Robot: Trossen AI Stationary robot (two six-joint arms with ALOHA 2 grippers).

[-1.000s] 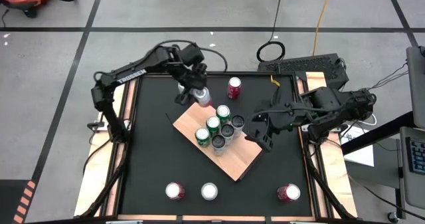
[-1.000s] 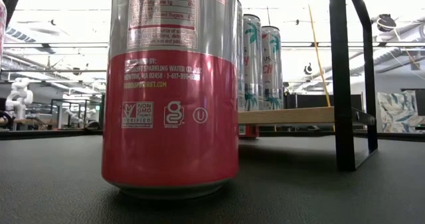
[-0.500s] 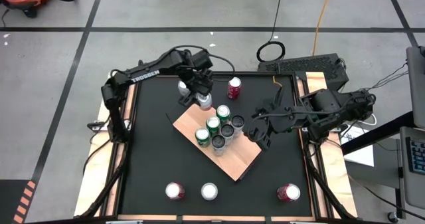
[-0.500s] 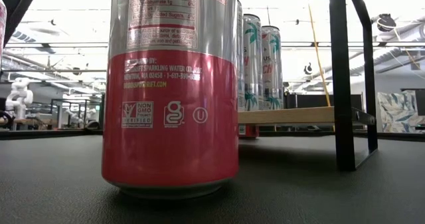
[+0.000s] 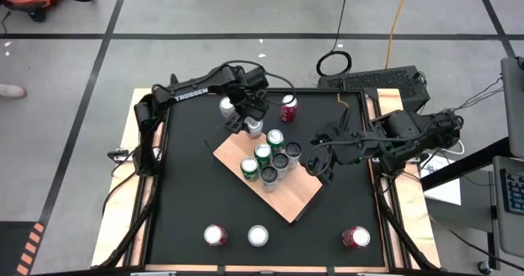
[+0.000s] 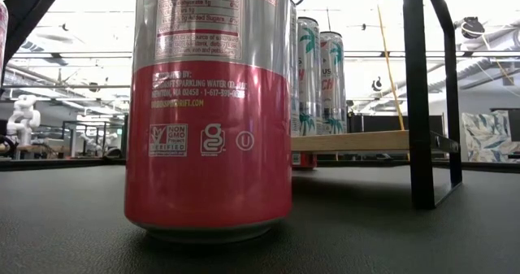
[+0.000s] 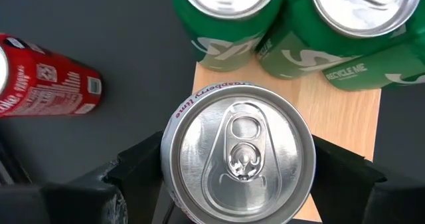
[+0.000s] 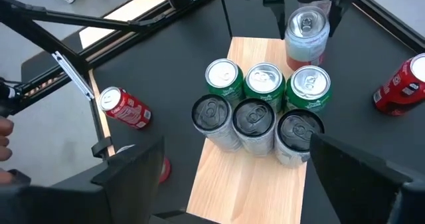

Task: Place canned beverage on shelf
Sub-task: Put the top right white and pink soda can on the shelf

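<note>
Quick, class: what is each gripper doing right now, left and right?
Left gripper: closed on a silver can, over the shelf corner.
Right gripper: open, empty, beside the shelf.

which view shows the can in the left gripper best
The left wrist view: the silver-topped can fills the frame between the left gripper fingers, at the shelf corner. The right wrist view shows it upright but farther off. The high view shows it small, partly under the arm. In the low view I cannot pick it out.
</note>
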